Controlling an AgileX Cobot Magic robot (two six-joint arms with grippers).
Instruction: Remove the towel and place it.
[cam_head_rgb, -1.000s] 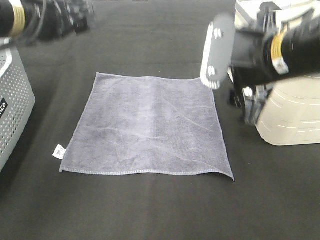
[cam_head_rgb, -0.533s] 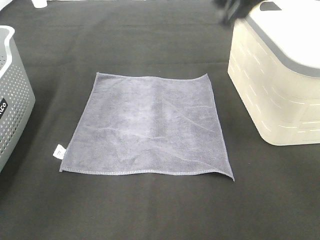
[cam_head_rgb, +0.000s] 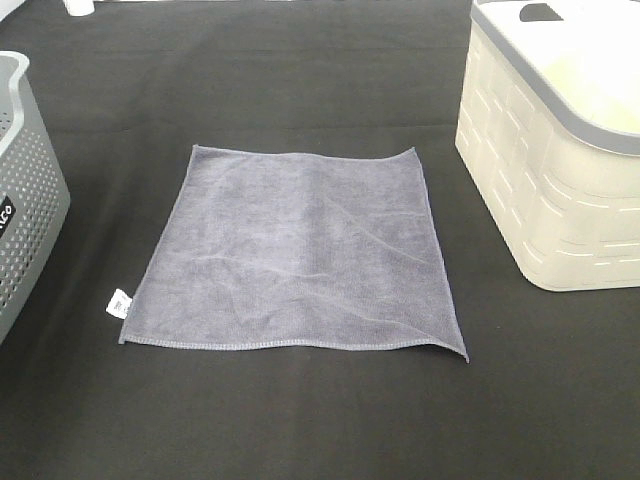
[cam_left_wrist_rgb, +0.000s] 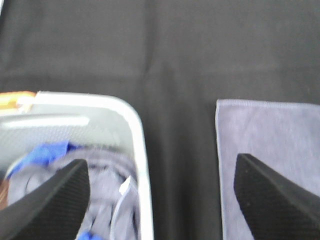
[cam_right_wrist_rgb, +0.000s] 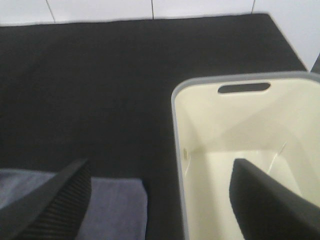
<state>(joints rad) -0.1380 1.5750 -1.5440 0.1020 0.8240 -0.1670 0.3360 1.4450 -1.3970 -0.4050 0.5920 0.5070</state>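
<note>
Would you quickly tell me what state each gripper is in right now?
Left gripper: open, holding nothing, above the grey basket and the towel.
Right gripper: open, holding nothing, above the cream basket.

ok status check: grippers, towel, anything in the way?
Both grippers open, empty: left gripper, right gripper. Towel flat on black table, untouched. Grey basket left, cream basket right, both apart from it. Nothing on towel.

Bright even light; left wrist view blurred, others sharp
</note>
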